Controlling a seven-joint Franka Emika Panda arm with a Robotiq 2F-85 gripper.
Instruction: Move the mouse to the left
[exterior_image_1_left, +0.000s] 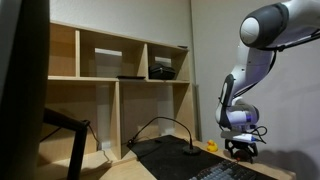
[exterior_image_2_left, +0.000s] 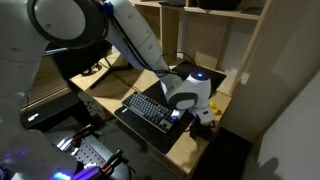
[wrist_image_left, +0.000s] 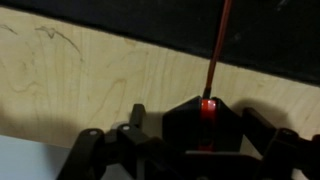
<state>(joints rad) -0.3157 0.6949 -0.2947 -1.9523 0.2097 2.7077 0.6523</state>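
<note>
A wooden shelf unit (exterior_image_1_left: 120, 85) stands behind the bench (exterior_image_2_left: 192, 150), with dark objects (exterior_image_1_left: 162, 70) in one upper compartment. A flat black keyboard (exterior_image_2_left: 148, 108) lies on a black mat (exterior_image_1_left: 165, 157). A yellow rubber duck (exterior_image_1_left: 211, 147) sits just beside the keyboard.

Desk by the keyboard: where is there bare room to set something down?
Bare wood between the black mat and the gripper, in the wrist view. Crowded at the end of the keyboard, where the gripper and the yellow duck sit close together.
</note>
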